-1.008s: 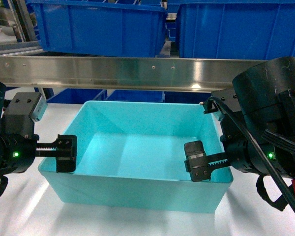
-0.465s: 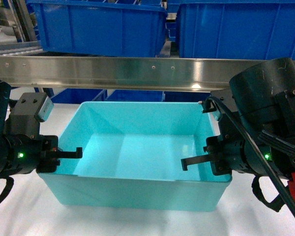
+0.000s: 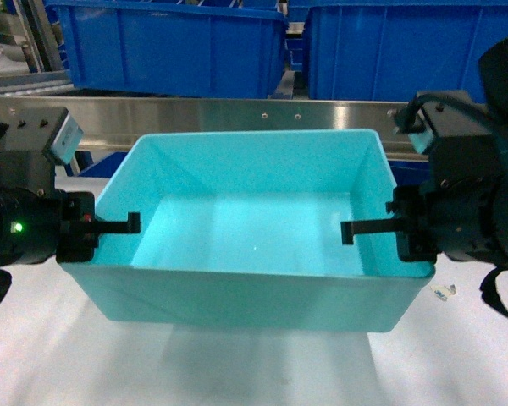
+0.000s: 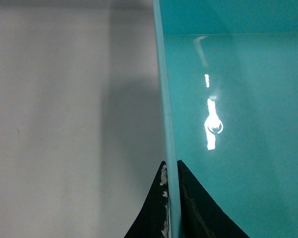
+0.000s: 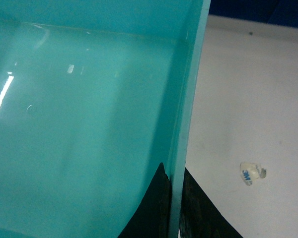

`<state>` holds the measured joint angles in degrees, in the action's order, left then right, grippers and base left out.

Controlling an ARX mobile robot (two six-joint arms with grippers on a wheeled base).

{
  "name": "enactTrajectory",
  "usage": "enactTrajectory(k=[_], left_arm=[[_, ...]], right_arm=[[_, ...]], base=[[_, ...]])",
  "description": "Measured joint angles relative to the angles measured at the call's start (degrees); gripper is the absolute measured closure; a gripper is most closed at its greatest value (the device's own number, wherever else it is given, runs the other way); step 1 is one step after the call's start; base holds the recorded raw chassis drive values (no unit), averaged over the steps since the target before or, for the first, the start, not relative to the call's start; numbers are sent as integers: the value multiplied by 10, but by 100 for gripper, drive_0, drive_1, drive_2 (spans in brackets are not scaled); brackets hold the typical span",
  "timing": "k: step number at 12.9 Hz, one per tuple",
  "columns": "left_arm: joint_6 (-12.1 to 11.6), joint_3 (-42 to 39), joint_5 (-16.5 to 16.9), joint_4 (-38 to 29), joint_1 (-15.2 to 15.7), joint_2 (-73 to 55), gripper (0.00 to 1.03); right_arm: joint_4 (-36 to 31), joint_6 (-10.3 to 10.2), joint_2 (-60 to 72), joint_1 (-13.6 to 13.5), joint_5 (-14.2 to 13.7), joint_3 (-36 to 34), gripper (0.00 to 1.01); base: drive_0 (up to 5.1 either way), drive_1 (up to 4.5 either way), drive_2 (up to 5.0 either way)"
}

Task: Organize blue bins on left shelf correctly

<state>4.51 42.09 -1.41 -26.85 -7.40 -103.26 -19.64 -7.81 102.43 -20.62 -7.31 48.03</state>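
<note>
Both hands (image 3: 110,227) (image 3: 374,228) clamped on turquoise bin (image 3: 254,292) walls

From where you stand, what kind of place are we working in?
Probably a warehouse or parts-storage area. Dark blue crates sit in rows on a stainless-steel rack, and the turquoise bin, gripped on both side walls by the left gripper and right gripper, is over a white tabletop.

Warehouse-type storeroom — steel rack (image 3: 237,118); royal-blue crates (image 3: 169,46); white table (image 3: 34,338)
</note>
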Motion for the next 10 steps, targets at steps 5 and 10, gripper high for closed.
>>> enactTrajectory(k=[5, 10], left_arm=[[3, -5, 3, 6, -7, 26, 101], [3, -5, 3, 5, -9, 26, 101]], right_arm=[[-23, 12, -41, 4, 3, -28, 99], [-22, 14, -41, 7, 3, -28, 99]], base=[[0, 0, 0], [-456, 130, 386]])
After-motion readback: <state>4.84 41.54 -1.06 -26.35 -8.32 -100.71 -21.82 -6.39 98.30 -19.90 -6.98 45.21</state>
